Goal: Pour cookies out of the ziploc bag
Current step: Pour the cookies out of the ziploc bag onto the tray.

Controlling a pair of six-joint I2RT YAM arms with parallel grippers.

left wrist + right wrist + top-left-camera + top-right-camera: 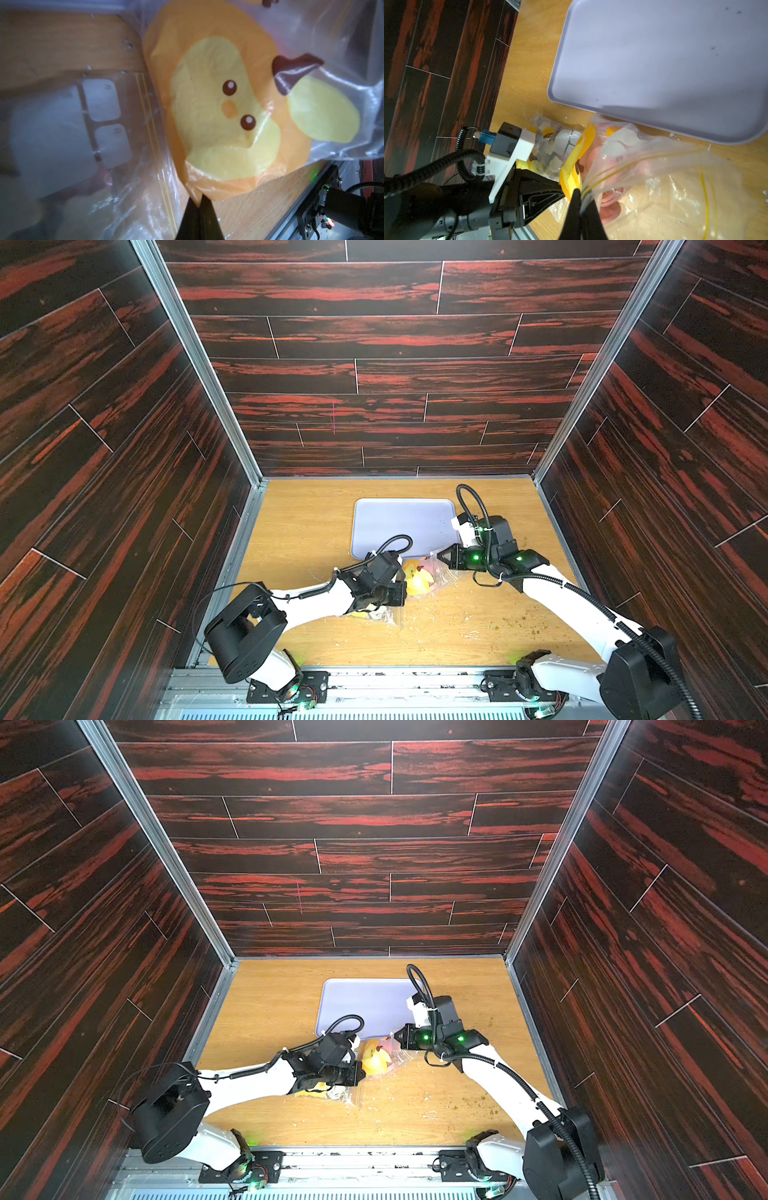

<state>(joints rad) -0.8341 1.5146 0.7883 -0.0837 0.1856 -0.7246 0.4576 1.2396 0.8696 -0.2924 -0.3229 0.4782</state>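
Right wrist view shows the right gripper [581, 194] clamped shut on the zip edge of the ziploc bag [654, 166]; the left gripper [200, 197], also closed, pinches its orange printed panel. The 2 grips should probably pull apart to open the mouth, then tip toward the tray [654, 62]. The bag, mid-tabletop [529, 72] beside the tray's near edge, holds pink cookies [609, 207]; the tray holds only specks.

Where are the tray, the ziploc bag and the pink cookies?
tray [399, 526]: in a top view, bare floor.
ziploc bag [675, 172]: right wrist view, clear film by the zip.
pink cookies [611, 209]: right wrist view, ridged disc inside the bag.
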